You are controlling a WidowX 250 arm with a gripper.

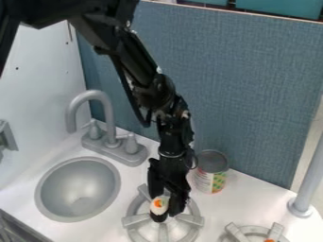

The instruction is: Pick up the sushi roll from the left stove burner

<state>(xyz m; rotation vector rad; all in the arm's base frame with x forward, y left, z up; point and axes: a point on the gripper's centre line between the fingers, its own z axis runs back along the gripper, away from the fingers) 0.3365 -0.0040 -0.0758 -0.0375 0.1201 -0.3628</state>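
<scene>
The black gripper (pixel 163 208) hangs down over the left stove burner (pixel 133 221), at the lower middle of the view. A small white object with an orange and green mark (pixel 159 204) sits between its fingers, which are shut on it. The object is at the burner's centre, low over or on the grate; I cannot tell whether it touches. Just right of the gripper, a tin can (pixel 210 178) with a grey top and a patterned label stands on the counter.
A grey round sink (pixel 77 189) lies to the left, with a grey faucet (pixel 108 112) behind it. A second burner (pixel 255 233) with something orange on it is at the lower right, near a grey post (pixel 308 182). A blue panel (pixel 240 90) stands behind.
</scene>
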